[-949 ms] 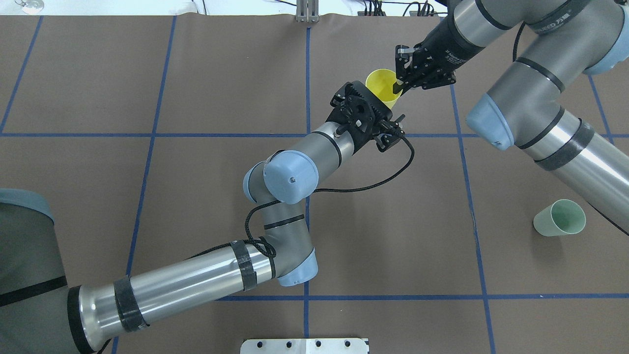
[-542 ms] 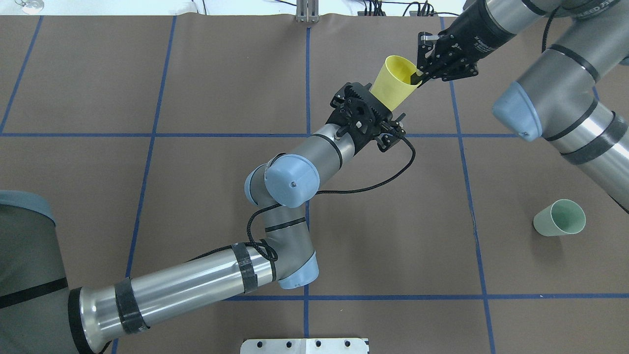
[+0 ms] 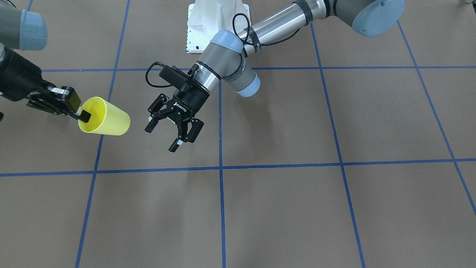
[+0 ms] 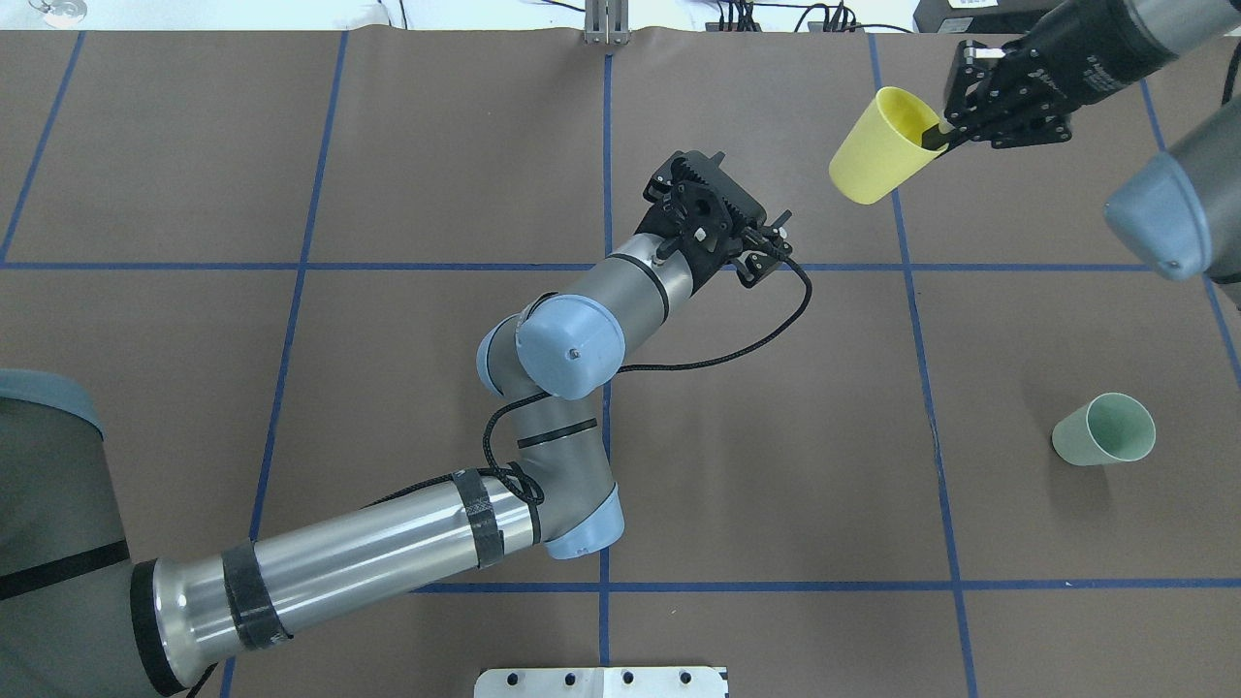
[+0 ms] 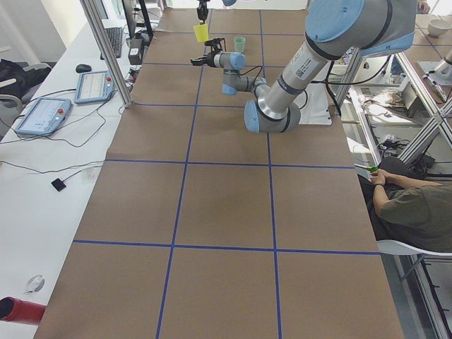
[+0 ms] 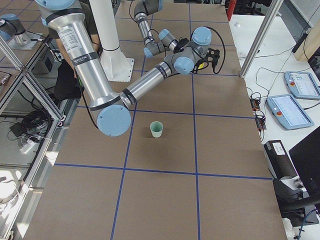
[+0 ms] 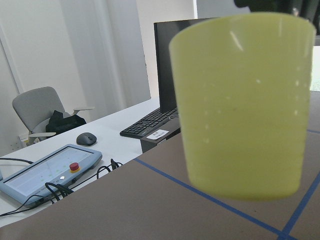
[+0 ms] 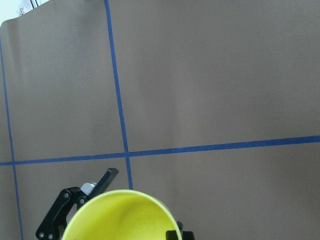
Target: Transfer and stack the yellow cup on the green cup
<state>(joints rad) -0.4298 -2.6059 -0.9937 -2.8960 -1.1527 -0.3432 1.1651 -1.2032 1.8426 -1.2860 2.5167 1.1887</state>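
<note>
Brown and crossed by blue tape lines [image 4: 145, 266], our surface [image 4: 291, 145] carries the green cup [image 4: 1105, 429] upright by its right edge, nearest to us. Farther out, around the middle, our left hand [image 3: 160, 139] hangs with its fingers spread apart, gripping nothing. Beyond it, toward the far right corner, our right hand [image 4: 938, 134] is clamped on the rim of the yellow cup [image 4: 877, 150], one finger inside; the cup hangs tilted, clear of the surface.
</note>
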